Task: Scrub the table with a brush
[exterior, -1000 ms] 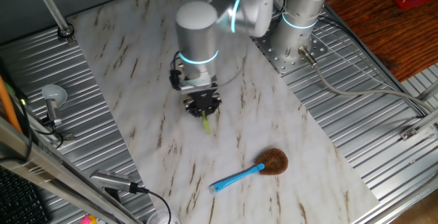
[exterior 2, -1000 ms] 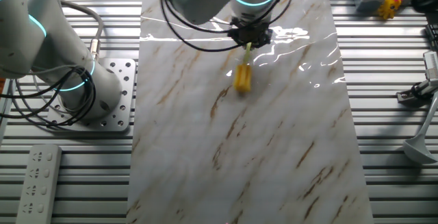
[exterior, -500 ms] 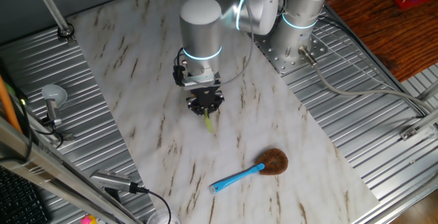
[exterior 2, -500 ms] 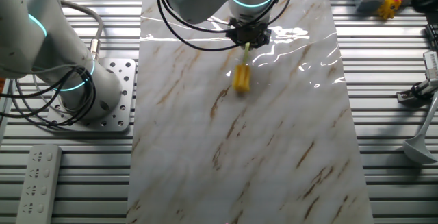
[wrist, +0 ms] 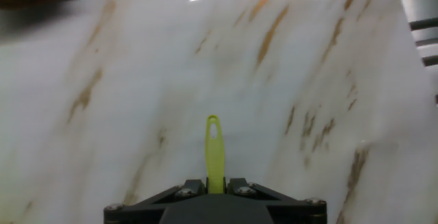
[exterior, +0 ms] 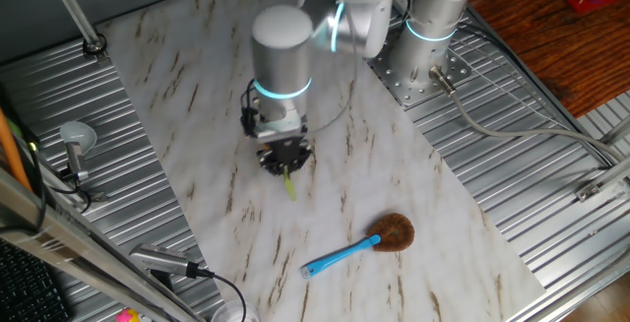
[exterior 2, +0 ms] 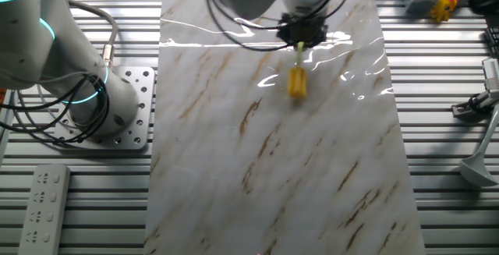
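The white marble-patterned table (exterior: 197, 86) fills the middle of both fixed views (exterior 2: 273, 169). My gripper (exterior: 284, 159) is shut on the brush (exterior 2: 298, 77), holding its thin yellow-green handle (wrist: 215, 152) between the jaws. The yellow bristle head (exterior 2: 297, 83) hangs below the gripper (exterior 2: 302, 37) and meets the table surface. In the hand view the handle sticks out straight ahead of the jaws over the table (wrist: 137, 114); the bristle head is hidden there.
A larger blue-handled brush with round brown bristles (exterior: 364, 243) lies on the table near its front right. Ribbed grey metal panels (exterior: 512, 164) flank the table on both sides. The arm's base (exterior 2: 86, 91) stands left of the table. A power strip lies on the panels.
My gripper, still holding the brush, has slid sideways across the table: left in one fixed view, right in the other. The blue-handled brush has not moved.
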`<state>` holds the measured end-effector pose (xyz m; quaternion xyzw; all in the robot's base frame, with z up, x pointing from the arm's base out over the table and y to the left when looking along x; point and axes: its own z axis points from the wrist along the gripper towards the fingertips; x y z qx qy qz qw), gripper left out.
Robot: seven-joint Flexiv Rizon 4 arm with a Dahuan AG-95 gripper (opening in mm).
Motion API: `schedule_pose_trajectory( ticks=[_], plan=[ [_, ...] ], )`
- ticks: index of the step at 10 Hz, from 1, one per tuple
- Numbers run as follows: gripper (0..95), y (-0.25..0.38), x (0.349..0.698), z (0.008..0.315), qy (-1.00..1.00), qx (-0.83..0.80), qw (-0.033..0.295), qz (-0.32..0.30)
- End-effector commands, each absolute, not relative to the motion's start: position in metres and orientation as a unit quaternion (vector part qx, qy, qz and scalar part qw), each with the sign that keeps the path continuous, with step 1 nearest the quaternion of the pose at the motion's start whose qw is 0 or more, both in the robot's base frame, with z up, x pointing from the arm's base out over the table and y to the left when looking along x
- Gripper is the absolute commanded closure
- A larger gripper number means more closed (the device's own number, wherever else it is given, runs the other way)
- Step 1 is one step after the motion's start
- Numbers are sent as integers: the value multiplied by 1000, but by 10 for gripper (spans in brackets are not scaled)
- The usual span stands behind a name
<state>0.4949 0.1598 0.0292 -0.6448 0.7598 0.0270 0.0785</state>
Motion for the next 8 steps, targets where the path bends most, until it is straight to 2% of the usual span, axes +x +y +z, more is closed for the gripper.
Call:
schedule_pose_trajectory(
  ticks=[1, 2, 5, 8],
  plan=[
    [950, 160, 496, 31, 766, -638, 72, 30],
    [950, 160, 495, 31, 767, -638, 67, 31],
    [380, 157, 488, 29, 767, -638, 54, 40],
    [380, 153, 482, 31, 767, -640, 39, 27]
  ],
)
